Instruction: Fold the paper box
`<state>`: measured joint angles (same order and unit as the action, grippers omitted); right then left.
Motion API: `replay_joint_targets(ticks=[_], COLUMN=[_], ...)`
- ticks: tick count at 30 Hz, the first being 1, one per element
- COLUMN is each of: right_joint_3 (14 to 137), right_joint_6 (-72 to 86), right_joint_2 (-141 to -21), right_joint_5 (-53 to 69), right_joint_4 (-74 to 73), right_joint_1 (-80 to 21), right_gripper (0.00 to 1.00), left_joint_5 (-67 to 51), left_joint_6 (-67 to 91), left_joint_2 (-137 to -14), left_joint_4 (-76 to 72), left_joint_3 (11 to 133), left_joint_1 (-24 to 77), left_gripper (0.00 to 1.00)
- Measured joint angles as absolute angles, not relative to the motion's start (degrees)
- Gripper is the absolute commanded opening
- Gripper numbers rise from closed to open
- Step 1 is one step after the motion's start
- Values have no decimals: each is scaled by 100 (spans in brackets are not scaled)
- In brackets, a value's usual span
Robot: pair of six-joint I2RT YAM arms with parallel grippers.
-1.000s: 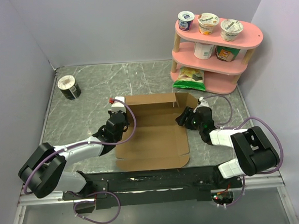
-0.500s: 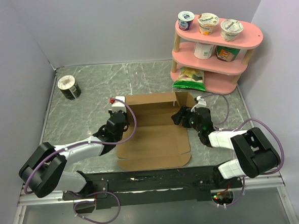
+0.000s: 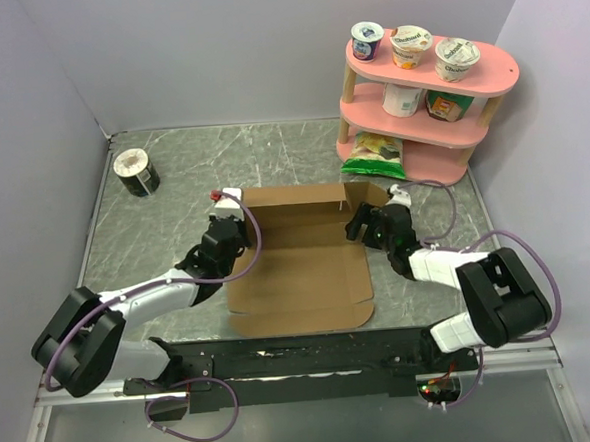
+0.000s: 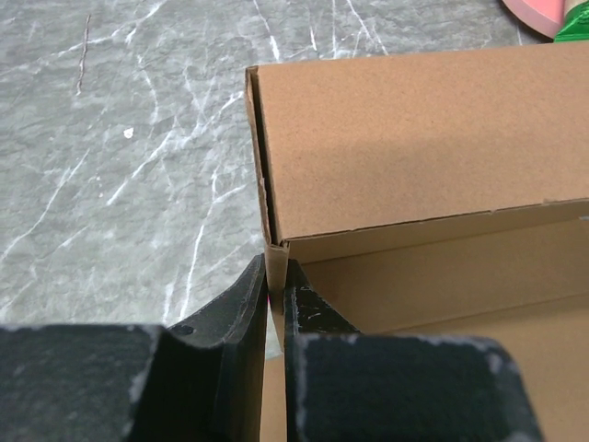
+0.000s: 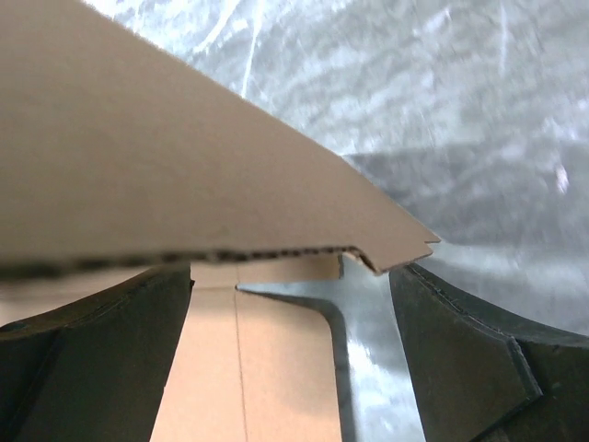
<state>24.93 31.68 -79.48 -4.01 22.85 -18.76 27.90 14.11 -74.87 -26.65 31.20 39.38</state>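
The paper box [image 3: 302, 256] is plain brown cardboard in the middle of the table, with its back wall raised and its front panel lying flat. My left gripper [image 3: 241, 224] is shut on the upright left side wall, near the back left corner. In the left wrist view the jaws [image 4: 275, 281] pinch that thin cardboard edge, below the back wall [image 4: 423, 138]. My right gripper [image 3: 359, 222] is open at the box's right back corner. In the right wrist view its fingers [image 5: 92, 350] stand wide apart, with a cardboard flap [image 5: 184, 166] crossing just above them, untouched.
A pink three-tier shelf [image 3: 427, 168] with yogurt cups and small cartons stands at the back right, a snack bag [image 3: 373, 154] at its foot. A dark round can [image 3: 136, 173] lies at the back left. Grey walls close in the table on three sides.
My right gripper has shifted a little away along the box's right side to the back corner flap. My left gripper has barely moved with the left wall still pinched.
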Motion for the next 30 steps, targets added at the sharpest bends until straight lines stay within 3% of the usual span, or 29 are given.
replay_joint_targets(ticks=[7, 11, 12, 16, 18, 21, 27, 28, 30], right_joint_3=[2714, 2668, 2637, 2504, 2421, 2316, 2283, 2279, 2257], right_joint_6=[3229, 3358, 3371, 3474, 3514, 3557, 3618, 3618, 3632], right_joint_2=[-8302, -8285, -8285, -8195, -8145, -8086, -8038, -8025, -7983], right_joint_5=[-331, -183, -158, -60, -14, 56, 191, 209, 268], right_joint_4=[2309, 2294, 2303, 2412, 2495, 2609, 2615, 2613, 2609], right_joint_1=[-1876, -1876, -1876, -1876, -1879, -1879, -1892, -1892, -1900], right_gripper=[95, 95, 95, 95, 95, 95, 94, 94, 94], left_joint_5=[2296, 1966, 1903, 1706, 1675, 1651, 1608, 1601, 1577], left_joint_6=[1463, 1564, 1603, 1787, 1885, 2036, 2453, 2530, 2676], left_joint_2=[-7094, -6925, -6925, -6984, -7057, -7188, -7529, -7634, -7835], left_joint_4=[-2473, -2453, -2453, -2443, -2443, -2462, -2797, -2919, -3216], left_joint_3=[2934, 2797, 2797, 2797, 2794, 2768, 2620, 2611, 2567], left_joint_1=[3509, 3238, 3212, 3210, 3205, 3155, 3092, 3092, 3092], left_gripper=[2, 22, 33, 41, 55, 64, 54, 51, 33])
